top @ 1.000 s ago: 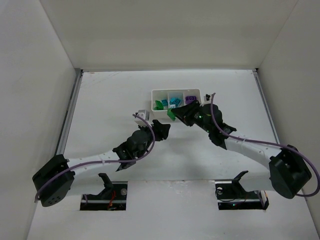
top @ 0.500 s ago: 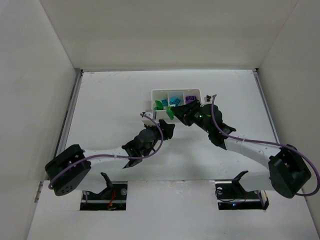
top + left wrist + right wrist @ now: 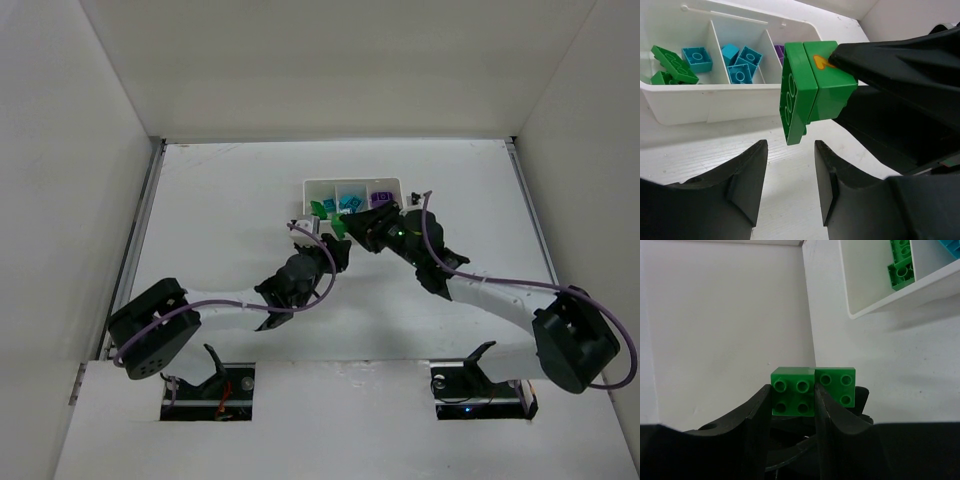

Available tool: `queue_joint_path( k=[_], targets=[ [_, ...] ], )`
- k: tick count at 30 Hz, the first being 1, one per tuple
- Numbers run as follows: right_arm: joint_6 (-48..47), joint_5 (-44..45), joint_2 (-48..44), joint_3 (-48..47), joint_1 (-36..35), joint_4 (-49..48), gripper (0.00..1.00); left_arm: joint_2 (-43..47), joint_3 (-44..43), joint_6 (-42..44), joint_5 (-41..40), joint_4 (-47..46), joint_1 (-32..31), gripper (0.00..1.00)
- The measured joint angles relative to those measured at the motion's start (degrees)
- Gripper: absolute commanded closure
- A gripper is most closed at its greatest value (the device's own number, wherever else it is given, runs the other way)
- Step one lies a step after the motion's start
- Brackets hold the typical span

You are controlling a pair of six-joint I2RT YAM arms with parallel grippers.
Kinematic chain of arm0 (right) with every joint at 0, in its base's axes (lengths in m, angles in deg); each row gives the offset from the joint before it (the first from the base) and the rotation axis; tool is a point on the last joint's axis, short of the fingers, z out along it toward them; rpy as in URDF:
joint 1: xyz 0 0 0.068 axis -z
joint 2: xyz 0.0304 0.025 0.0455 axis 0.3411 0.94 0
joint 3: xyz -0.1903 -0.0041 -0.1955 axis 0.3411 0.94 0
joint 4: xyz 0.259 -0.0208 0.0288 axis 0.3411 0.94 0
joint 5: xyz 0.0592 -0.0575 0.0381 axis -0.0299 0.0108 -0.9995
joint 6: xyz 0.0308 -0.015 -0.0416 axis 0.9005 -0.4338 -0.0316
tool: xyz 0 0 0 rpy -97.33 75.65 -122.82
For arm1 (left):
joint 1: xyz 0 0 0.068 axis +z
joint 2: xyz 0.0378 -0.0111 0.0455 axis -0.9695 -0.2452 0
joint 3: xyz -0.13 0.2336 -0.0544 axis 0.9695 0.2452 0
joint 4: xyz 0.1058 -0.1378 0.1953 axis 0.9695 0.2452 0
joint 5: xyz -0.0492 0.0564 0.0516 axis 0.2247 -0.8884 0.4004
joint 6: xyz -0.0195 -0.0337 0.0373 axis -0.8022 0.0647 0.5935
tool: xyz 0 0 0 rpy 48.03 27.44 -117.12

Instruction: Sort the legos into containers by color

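Right pincer (image 3: 792, 390) is clamped on two joined green legos (image 3: 812, 87) just near of the tray (image 3: 715, 107), left pincer (image 3: 790, 150) close by, fingers apart.

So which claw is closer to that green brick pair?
Right: the right gripper clamps the green brick pair. The left gripper hovers just short of it, jaws apart.

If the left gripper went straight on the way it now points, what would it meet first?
Probably the green brick pair in the right gripper, just before the tray; depth unclear.
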Motion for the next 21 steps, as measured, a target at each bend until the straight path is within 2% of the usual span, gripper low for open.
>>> queue_joint_path(
  k=[6, 13, 21],
  targets=[
    [0.6, -1.1, 0.7, 0.9, 0.0, -0.9, 0.71, -0.4, -0.5, 1.5, -2.4, -1.6, 0.0, 0.64],
    [2.0, -2.3, 1.9, 1.5, 0.0, -3.1, 0.71, -1.2, -0.8, 3.3, -3.5, -2.8, -0.2, 0.81],
    [2.5, -4.0, 2.5, 1.6, 1.3, -3.9, 0.71, -1.8, -1.1, 5.9, -3.7, -2.8, -0.5, 0.87]
  ],
)
